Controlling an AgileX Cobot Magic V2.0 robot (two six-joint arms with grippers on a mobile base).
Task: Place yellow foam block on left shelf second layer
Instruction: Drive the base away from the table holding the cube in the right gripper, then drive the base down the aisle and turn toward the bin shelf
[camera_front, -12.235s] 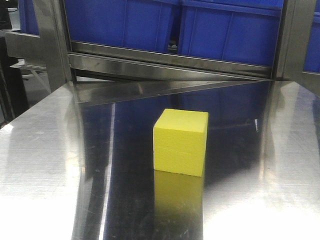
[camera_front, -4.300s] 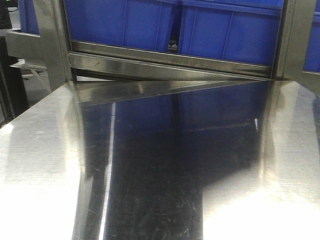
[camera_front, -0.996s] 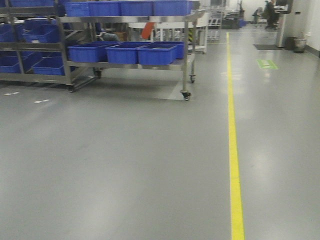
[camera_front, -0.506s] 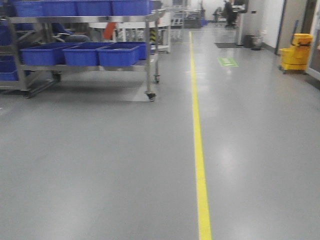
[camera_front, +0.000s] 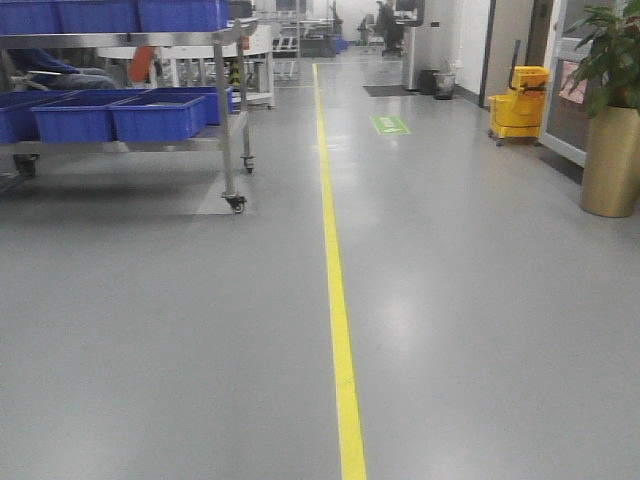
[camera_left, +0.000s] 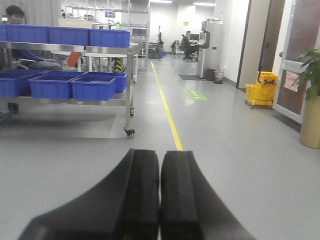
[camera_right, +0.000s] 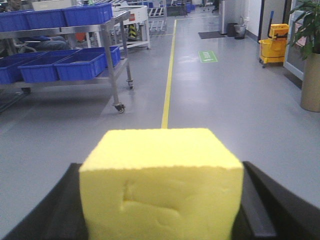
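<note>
The yellow foam block (camera_right: 161, 185) fills the bottom of the right wrist view. My right gripper (camera_right: 162, 205) is shut on it, with a black finger (camera_right: 257, 205) showing on each side of it. Dents mark the block's near face. In the left wrist view my left gripper (camera_left: 160, 165) is shut, its two black fingers pressed together with nothing between them. A steel shelf on wheels (camera_front: 228, 110) stands at the left over the floor, with blue bins (camera_front: 160, 115) on its lower layer and more on top. Neither gripper appears in the front view.
A yellow floor line (camera_front: 335, 300) runs straight ahead over the grey floor. A yellow mop bucket (camera_front: 518, 100) and a gold planter (camera_front: 610, 160) stand at the right wall. A person (camera_left: 15, 15) sits behind the shelf.
The front view has swung to the right: shelf and yellow line have slid leftward, and the planter has come into view. Earlier the block sat on a steel table; now my right gripper holds it.
</note>
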